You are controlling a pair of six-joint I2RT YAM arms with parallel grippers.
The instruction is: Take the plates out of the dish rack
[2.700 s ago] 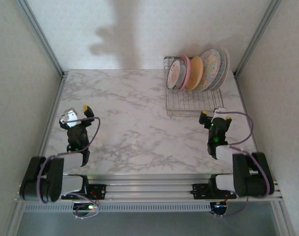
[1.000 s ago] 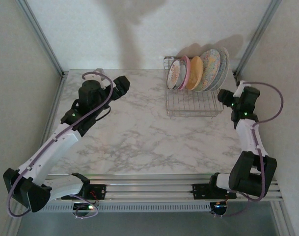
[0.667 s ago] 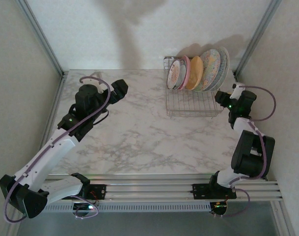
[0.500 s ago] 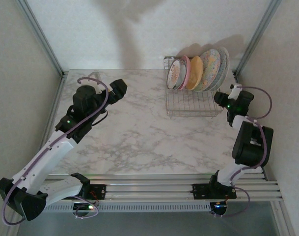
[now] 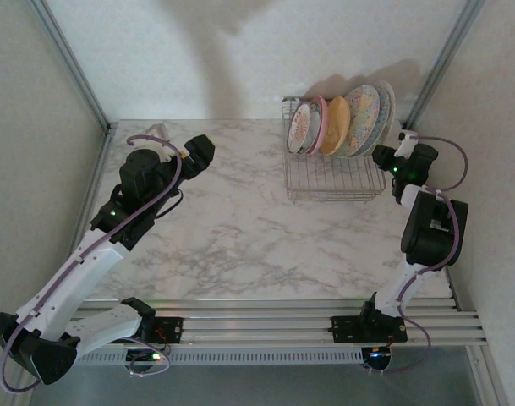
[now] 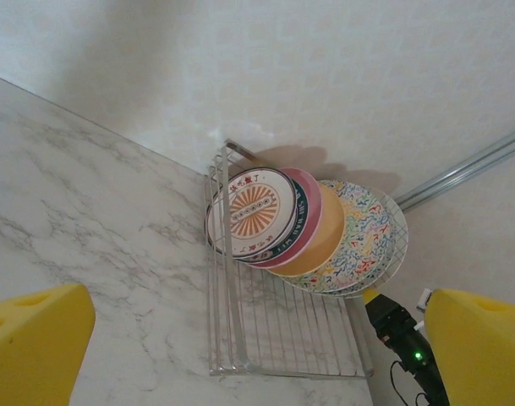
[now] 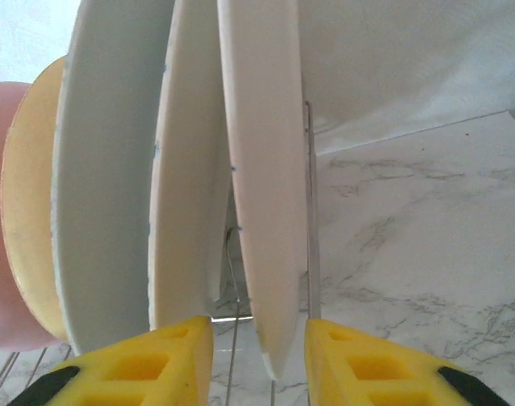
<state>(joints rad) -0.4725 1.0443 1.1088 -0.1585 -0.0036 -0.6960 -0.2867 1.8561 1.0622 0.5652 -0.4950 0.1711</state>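
Several plates [image 5: 342, 125] stand on edge at the back of the silver wire dish rack [image 5: 329, 182]. In the left wrist view they run from the white plate with an orange centre [image 6: 255, 210] through pink [image 6: 309, 222], orange-yellow [image 6: 327, 247] and speckled [image 6: 363, 241] to the grid-patterned plate [image 6: 399, 230]. My right gripper [image 5: 381, 157] is at the rack's right rear corner. It [image 7: 257, 355] is closing, its yellow fingers either side of the outermost pale plate's rim [image 7: 265, 186], with gaps showing. My left gripper [image 5: 205, 150] hangs open and empty, far left of the rack [image 6: 274, 334].
Marble table [image 5: 232, 220] with walls close behind and on both sides; metal frame posts [image 5: 435, 68] stand at the back corners. A rack wire [image 7: 309, 211] runs just right of the straddled plate. Bare tabletop [image 6: 88, 220] lies left of the rack.
Both arms have left their folded pose near the front edge. The right gripper has reached the rack's right rear corner by the plates. The left arm has risen and turned toward the rack.
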